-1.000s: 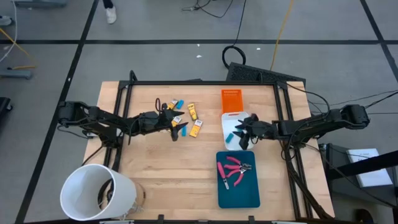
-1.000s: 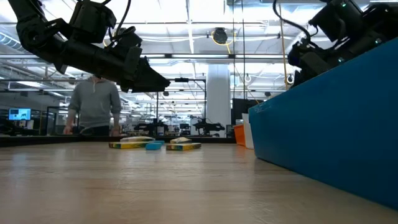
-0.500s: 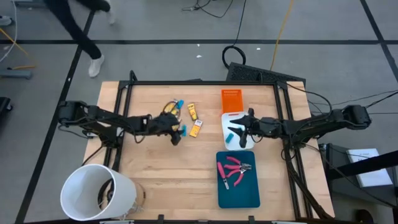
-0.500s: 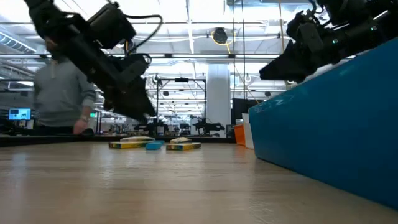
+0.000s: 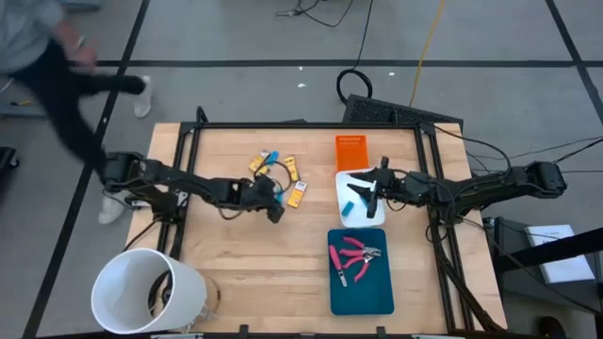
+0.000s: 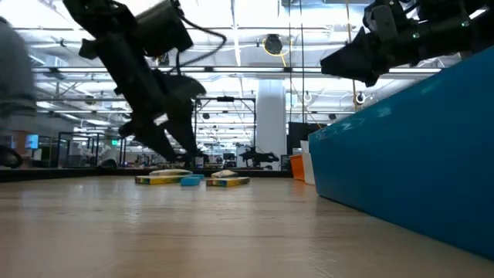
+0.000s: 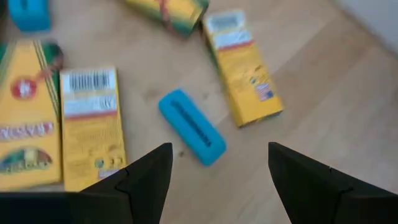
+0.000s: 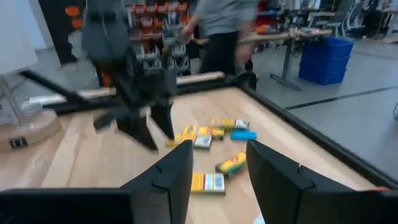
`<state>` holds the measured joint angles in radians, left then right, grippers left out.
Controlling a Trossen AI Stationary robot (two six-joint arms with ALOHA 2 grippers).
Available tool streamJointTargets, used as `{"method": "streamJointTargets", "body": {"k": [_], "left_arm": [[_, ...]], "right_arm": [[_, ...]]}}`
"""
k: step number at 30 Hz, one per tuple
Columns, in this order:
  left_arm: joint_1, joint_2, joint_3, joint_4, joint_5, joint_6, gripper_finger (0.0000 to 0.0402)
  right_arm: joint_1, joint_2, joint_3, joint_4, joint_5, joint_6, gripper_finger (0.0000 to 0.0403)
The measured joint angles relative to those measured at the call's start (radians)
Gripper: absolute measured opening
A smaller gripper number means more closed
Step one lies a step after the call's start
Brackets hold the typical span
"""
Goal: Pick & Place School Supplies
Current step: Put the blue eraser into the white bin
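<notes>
Several yellow crayon boxes (image 5: pixel 299 195) and a stubby light-blue piece (image 7: pixel 191 127) lie flat on the wood left of the table's middle. My left gripper (image 5: pixel 274 209) hangs open just above them, fingers pointing down; the blue piece lies between and beyond its fingers (image 7: pixel 217 186), untouched. My right gripper (image 5: pixel 367 191) is open over the white tray (image 5: pixel 350 179), where another light-blue piece (image 5: pixel 356 197) lies. Pink-handled scissor-like tools (image 5: pixel 356 256) lie in the teal tray (image 5: pixel 363 294). In the low view, the left gripper (image 6: pixel 181 150) slants down above the boxes (image 6: pixel 162 180).
An orange tray (image 5: pixel 350 152) sits beyond the white one. A big white bucket (image 5: pixel 146 292) stands at the near left corner. The teal tray's wall (image 6: pixel 409 147) fills the right of the low view. A person (image 5: pixel 42 66) walks past the table's far left corner.
My left gripper has moved down toward the table and a little toward its near edge, tipping its fingers downward over the boxes. My right gripper has shifted slightly toward the far edge over the white tray. A person has walked along outside the table's far left corner.
</notes>
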<state>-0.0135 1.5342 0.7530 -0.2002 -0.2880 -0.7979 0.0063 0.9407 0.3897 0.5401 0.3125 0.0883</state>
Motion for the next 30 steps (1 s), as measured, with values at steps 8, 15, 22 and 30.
{"method": "streamJointTargets", "body": {"k": [8,15,22,30], "left_arm": [[0.02,0.176,0.129,-0.114,-0.001,-0.096,0.0266],[0.025,0.292,0.229,-0.196,0.009,-0.091,0.0266],[0.024,0.328,0.285,-0.339,0.007,-0.114,0.0266],[0.025,0.33,0.293,-0.397,-0.005,-0.174,0.025]], "right_arm": [[0.009,-0.017,0.0,-0.014,-0.002,0.001,0.0139],[0.009,-0.017,0.0,-0.016,-0.003,0.002,0.0135],[0.009,-0.017,0.0,-0.021,-0.003,0.003,0.0134],[0.009,-0.017,0.0,-0.021,-0.002,0.004,0.0134]]}}
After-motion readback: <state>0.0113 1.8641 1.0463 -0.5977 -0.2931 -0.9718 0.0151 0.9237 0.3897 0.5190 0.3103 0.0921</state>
